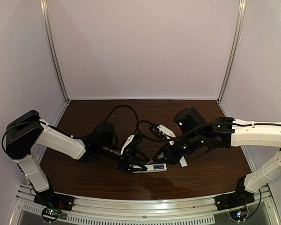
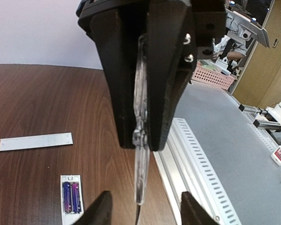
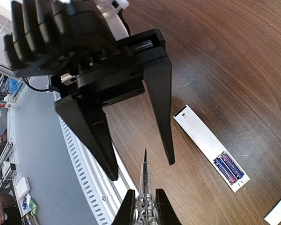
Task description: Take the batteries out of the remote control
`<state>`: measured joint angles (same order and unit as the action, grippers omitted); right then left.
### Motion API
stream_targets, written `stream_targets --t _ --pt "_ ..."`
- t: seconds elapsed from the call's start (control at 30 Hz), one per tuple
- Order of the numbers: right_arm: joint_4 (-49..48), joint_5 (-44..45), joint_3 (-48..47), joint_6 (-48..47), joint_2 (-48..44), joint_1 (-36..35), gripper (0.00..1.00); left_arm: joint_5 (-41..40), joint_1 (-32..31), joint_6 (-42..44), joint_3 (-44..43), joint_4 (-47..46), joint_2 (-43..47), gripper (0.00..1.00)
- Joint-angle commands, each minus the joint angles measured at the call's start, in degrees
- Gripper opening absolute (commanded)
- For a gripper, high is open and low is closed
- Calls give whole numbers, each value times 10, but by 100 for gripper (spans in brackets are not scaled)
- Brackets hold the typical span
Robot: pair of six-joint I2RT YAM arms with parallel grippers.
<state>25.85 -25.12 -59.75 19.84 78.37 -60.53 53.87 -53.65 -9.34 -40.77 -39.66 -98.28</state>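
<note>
The white remote control [image 2: 71, 179] lies on the brown table with its bay open, and two blue-purple batteries [image 2: 71, 197] sit in it. It also shows in the right wrist view [image 3: 202, 136] with the batteries [image 3: 228, 168], and from above [image 1: 152, 167]. My right gripper [image 2: 140, 143] is shut on a clear-handled screwdriver [image 2: 141, 173], held above the table. My left gripper [image 3: 141, 168] is open and faces it; the screwdriver [image 3: 144, 187] points its tip between the left fingers [image 3: 165, 117]. Neither gripper touches the remote.
The flat white cover strip [image 2: 35, 141] lies loose on the table beyond the remote and shows in the right wrist view [image 3: 278, 212]. The table's metal front rail [image 2: 192, 159] runs close beside both grippers. The two arms meet near the table's front middle [image 1: 145, 159].
</note>
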Motion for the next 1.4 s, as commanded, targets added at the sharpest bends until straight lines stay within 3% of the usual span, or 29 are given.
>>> stream_targets --t 0.0,0.2,0.23,0.47,0.67,0.8,1.07,1.37 --pt "-14 52 27 19 -43 -3 0 -34 -1 20 2 -3 7 60" --pt "-17 97 54 40 -82 -1 0 -123 4 49 26 -3 19 96" --pt "-15 107 58 43 -86 0 0 -148 5 52 30 -4 21 97" --pt "-27 176 93 85 -122 11 0 -287 9 80 62 -35 24 97" --pt "-26 216 106 107 -143 15 0 -331 33 78 91 -76 19 97" --pt "-25 233 108 121 -147 19 0 -276 41 101 84 -52 11 97" --pt "-20 243 108 132 -141 24 0 -200 43 149 99 -103 -42 97" --pt "-18 243 106 131 -138 30 0 -130 43 207 58 -10 -67 95"
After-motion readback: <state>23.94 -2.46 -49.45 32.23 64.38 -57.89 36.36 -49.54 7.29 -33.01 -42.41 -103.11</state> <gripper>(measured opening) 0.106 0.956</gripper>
